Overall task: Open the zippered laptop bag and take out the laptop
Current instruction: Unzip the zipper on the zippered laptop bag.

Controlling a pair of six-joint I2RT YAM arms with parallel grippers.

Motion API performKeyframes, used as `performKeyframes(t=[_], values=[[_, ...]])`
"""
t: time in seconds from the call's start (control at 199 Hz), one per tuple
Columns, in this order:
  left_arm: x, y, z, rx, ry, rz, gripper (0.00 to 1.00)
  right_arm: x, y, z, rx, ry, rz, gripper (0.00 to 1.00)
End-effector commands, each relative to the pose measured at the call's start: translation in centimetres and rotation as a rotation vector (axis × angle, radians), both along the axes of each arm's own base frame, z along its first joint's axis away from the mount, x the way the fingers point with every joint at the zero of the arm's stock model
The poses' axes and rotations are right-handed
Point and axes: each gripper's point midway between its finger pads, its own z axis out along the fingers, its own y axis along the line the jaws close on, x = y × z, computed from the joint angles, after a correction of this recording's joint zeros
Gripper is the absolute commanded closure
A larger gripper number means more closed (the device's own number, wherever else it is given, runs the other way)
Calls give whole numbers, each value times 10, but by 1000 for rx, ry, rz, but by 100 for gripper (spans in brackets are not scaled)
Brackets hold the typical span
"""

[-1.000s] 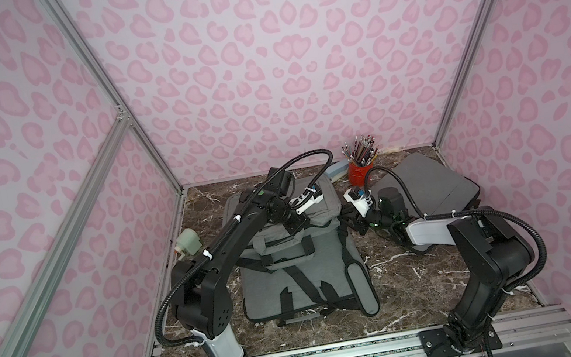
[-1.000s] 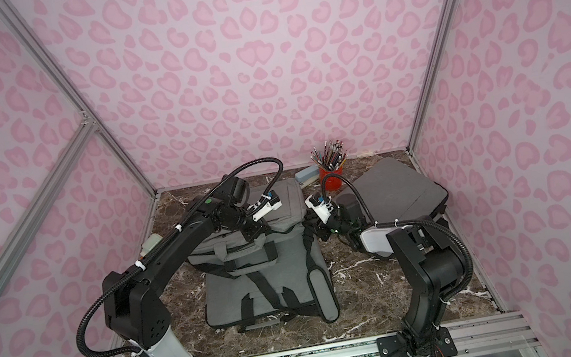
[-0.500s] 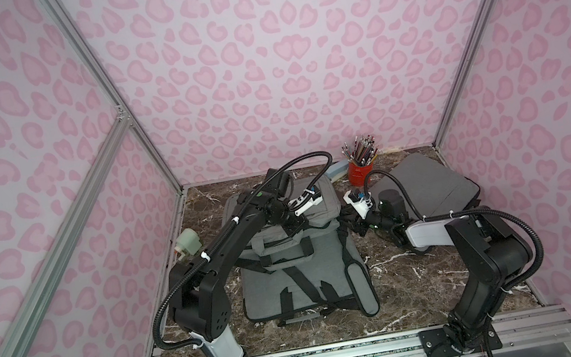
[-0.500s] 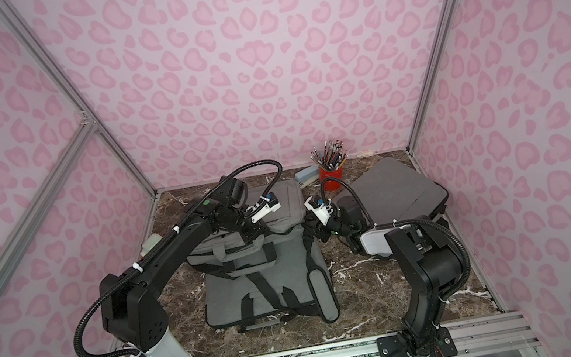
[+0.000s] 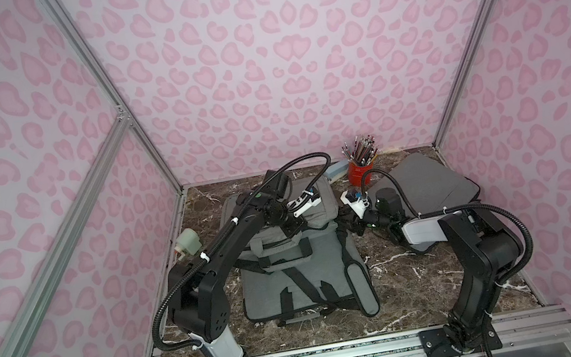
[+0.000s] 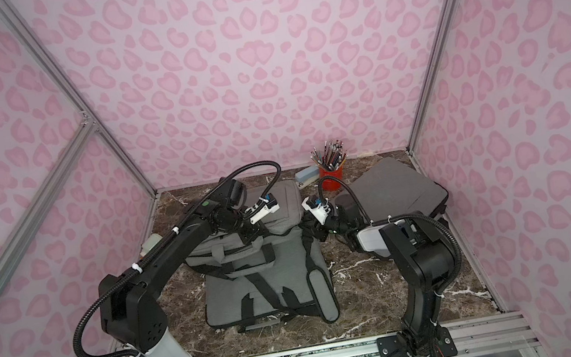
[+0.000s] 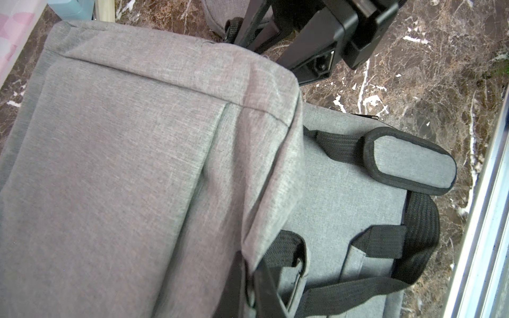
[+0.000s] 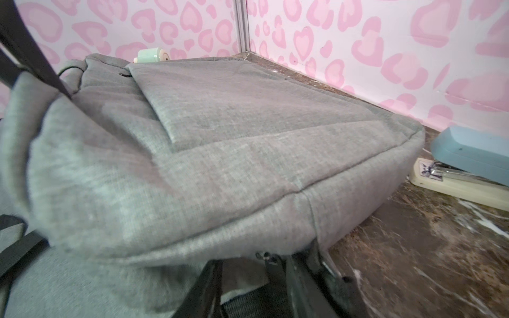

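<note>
Laptop bag [image 5: 267,291] unmoved, right gripper [image 5: 353,225] barely shifted

We count two robot arms [image 5: 231,238] [image 5: 477,246], one grey laptop bag [image 5: 292,279], one dark case [image 5: 428,180], one red pencil cup [image 5: 358,175], one stapler [image 5: 337,170], one green dispenser [image 5: 189,240].

A red cup [image 5: 360,176] filled with pencils [image 5: 361,147] is set at the back of the marble tabletop [image 5: 428,281], a blue-and-cream stapler [image 8: 468,165] is laid just beside it, and a small pale-green object [image 5: 188,241] is placed by the left pink heart-print wall [image 5: 22,170].
</note>
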Motion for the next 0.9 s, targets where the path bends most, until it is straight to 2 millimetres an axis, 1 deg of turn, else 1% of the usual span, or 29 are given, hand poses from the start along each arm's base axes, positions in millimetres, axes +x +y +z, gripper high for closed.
performKeyframes(t=[0.0,0.141,0.306,0.442,0.507,0.568,0.718,0.814,0.899], values=[[3,-12,15,-67,-32,-34,97,-9,6,-3,7,11,56,64],[4,-13,15,-72,-30,-34,97,-6,2,-6,4,15,33,70],[4,-12,15,-66,-29,-31,97,2,-3,-9,-5,25,-2,77],[5,-11,12,-57,-25,-22,97,3,-4,-10,-4,33,-5,88],[6,-10,9,-46,-22,-13,97,2,-3,-6,3,30,2,96],[8,-9,7,-37,-19,-4,97,-1,-3,-2,9,25,6,100],[16,-7,0,-15,-19,30,97,-11,0,11,22,13,12,100],[21,-9,-3,-13,-19,42,97,-23,6,16,23,13,25,100],[26,-10,-4,-12,-20,52,97,-34,12,16,21,20,39,100]])
